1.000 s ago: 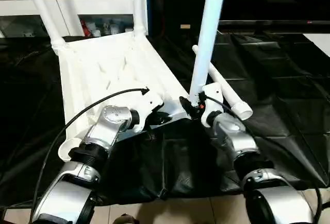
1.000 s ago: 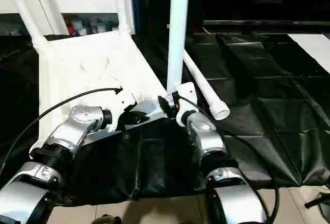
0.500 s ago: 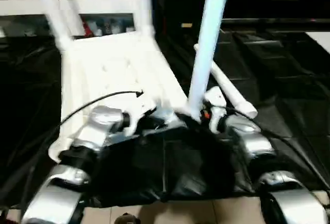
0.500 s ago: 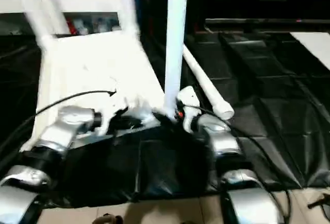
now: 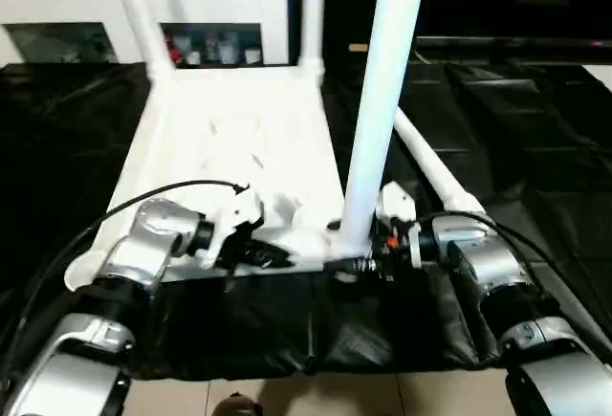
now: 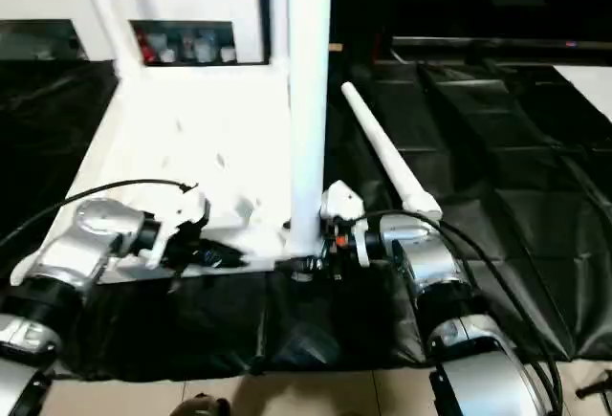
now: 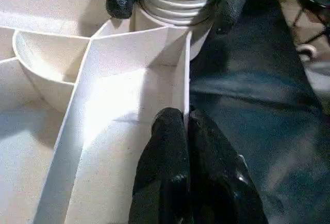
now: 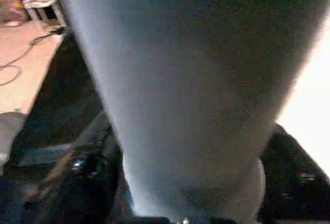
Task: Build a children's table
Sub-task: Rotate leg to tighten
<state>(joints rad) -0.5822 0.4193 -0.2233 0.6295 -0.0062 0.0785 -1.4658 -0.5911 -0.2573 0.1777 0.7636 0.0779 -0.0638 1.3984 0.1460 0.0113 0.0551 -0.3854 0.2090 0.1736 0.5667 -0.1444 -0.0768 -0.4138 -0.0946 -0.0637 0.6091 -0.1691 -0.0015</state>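
Left wrist view, nearest the work, has the left gripper (image 7: 186,126) with its two black jaws pinching a thin upright rib at the near edge of the white plastic table top (image 5: 239,139), which lies upside down, ribbed underside up, on the black plastic sheet (image 5: 535,129) spread over the work table. Just beyond that rib sits the near right corner socket (image 7: 178,15), with the ridged end of a long white round tube leg (image 5: 378,100) standing in it and the right gripper (image 5: 359,265) with a black finger on either side of it. From the head, the leg rises upright and is cut off by the frame; the right jaws are closed around its base. My judgement is that this leg is being seated or turned home — the ridges still showing above the socket suggest it is not fully down. The risk is a tilt: if the right arm pushes off-axis the leg could bind or cross-thread, and if the left pinch slips off so thin a rib, the top could slide on the slick sheet. Beside the right forearm a loose white tube leg (image 5: 435,172) lies on the sheet, close enough to be knocked. Farther off, two fitted legs (image 5: 311,14) stand at the far corners, their tops cut off. The near left socket is only partly hidden by the left forearm. Behind stands a white glass-doored cabinet (image 5: 86,29), its contents hard to make out.
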